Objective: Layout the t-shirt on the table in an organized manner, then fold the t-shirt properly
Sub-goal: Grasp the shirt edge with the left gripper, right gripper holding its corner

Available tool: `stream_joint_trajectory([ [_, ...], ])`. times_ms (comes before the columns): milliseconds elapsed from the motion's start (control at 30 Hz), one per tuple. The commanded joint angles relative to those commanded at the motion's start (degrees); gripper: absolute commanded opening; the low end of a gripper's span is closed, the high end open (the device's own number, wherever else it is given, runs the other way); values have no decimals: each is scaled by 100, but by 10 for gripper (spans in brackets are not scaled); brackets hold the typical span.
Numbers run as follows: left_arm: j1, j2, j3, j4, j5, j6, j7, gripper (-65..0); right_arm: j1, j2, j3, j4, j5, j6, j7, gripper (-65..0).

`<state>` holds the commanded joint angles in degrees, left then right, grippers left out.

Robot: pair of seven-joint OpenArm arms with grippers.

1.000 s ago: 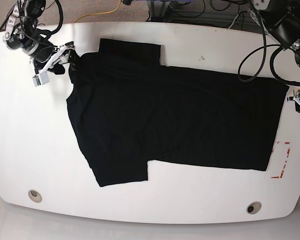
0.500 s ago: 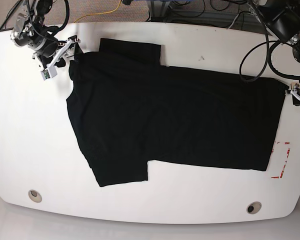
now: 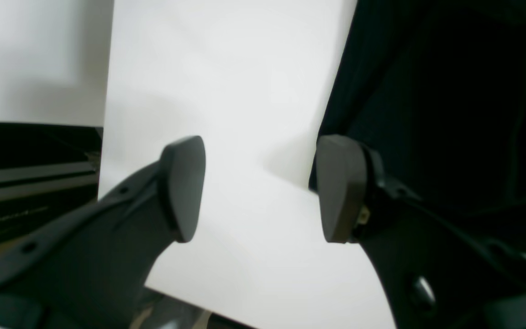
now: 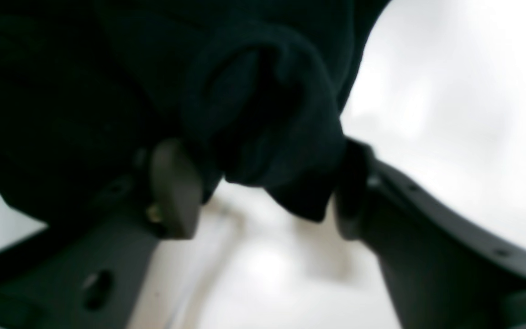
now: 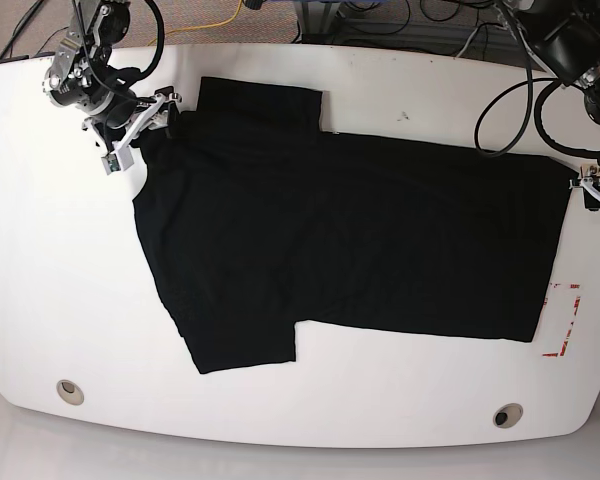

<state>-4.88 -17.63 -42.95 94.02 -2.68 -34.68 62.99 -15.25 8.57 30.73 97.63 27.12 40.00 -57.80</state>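
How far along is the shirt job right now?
Done: the t-shirt lies mostly flat on the table, both sleeves spread. In hand: the right gripper is open around a bunched fold at the shoulder corner; the left gripper is open at the hem edge, holding nothing. Left: smoothing that corner and all the folding.

The black t-shirt (image 5: 350, 235) lies spread flat across the middle of the glossy white desk (image 5: 60, 280), sleeves toward the upper and lower left, its hem by the red tape at right.
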Motion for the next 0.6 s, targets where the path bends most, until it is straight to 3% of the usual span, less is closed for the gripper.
stream_joint_trajectory([
  [133,9,0,-18,-53,0,0,-26,-290,35,35,9,-141,-9,0,18,-506],
  [200,62,9,-53,-79,0,0,-114,-289,35,44,-9,-149,-9,0,18,-536],
  [467,79,-26,-79,-695,-607,35,-290,-286,35,26,-18,-149,-9,0,18,-534],
  [600,-44,-26,-70,-985,-642,35,-448,-286,35,26,-18,-149,-9,0,18,-534],
])
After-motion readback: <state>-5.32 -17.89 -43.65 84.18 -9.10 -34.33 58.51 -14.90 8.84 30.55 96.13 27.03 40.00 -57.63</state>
